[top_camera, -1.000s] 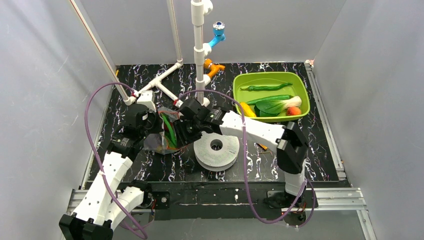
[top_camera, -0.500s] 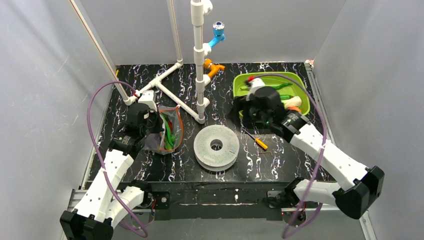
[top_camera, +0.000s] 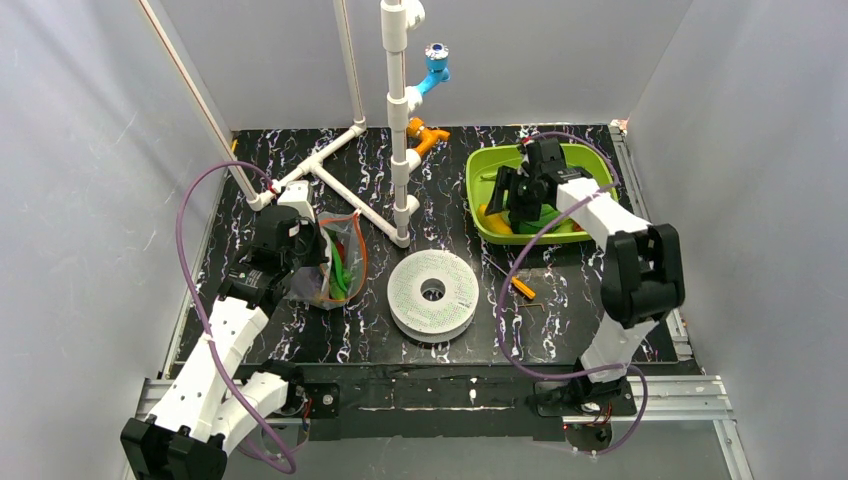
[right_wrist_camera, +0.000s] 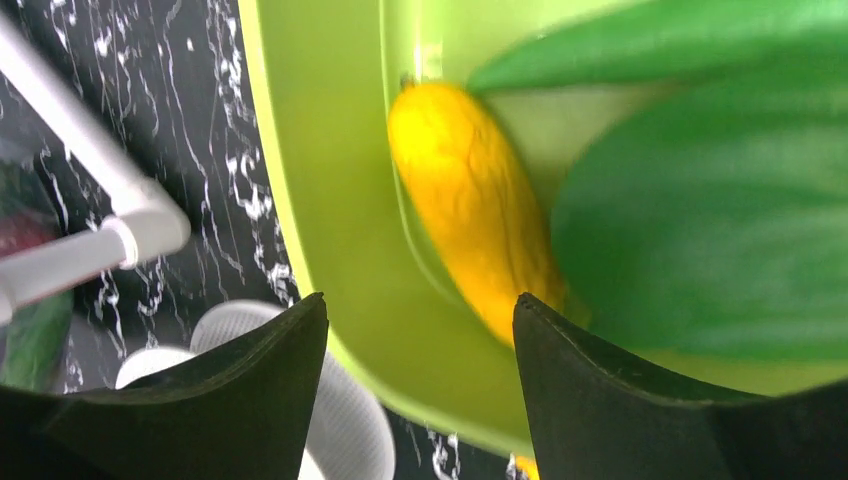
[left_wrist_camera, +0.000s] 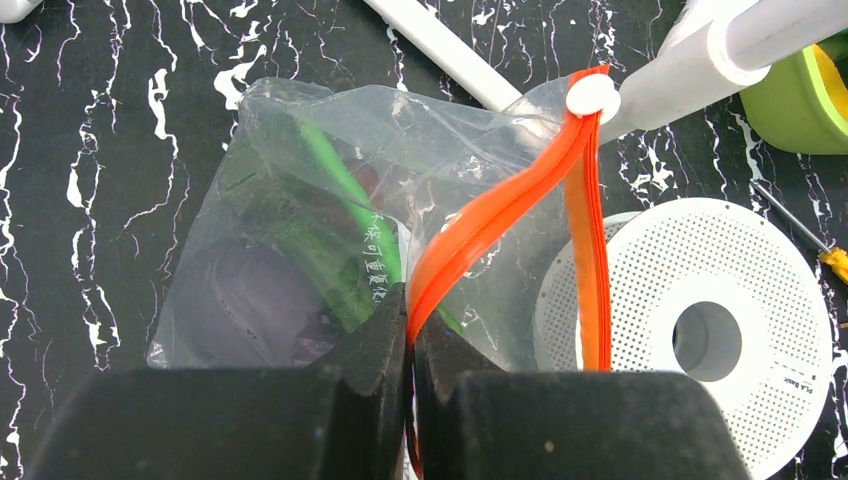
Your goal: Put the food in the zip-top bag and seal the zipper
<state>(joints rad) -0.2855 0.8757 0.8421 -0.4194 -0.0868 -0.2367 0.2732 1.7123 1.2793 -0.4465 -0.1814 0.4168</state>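
Printed marks, left wrist view:
- zip-top bag [left_wrist_camera: 300,190]: one column of small white characters on the clear film, just left of the orange-red zipper [left_wrist_camera: 500,215]. Not legible.
- white perforated spool [left_wrist_camera: 650,290]: tiny dark print near its right rim. Too small to read.

Top and right wrist views: nothing readable.

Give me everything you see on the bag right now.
The bag is clear, floppy plastic, lying crumpled on the black table beside a white disc. Its orange zipper gapes open, a white slider at the far end. Green and purple food shows inside. The left tool is shut on the zipper.
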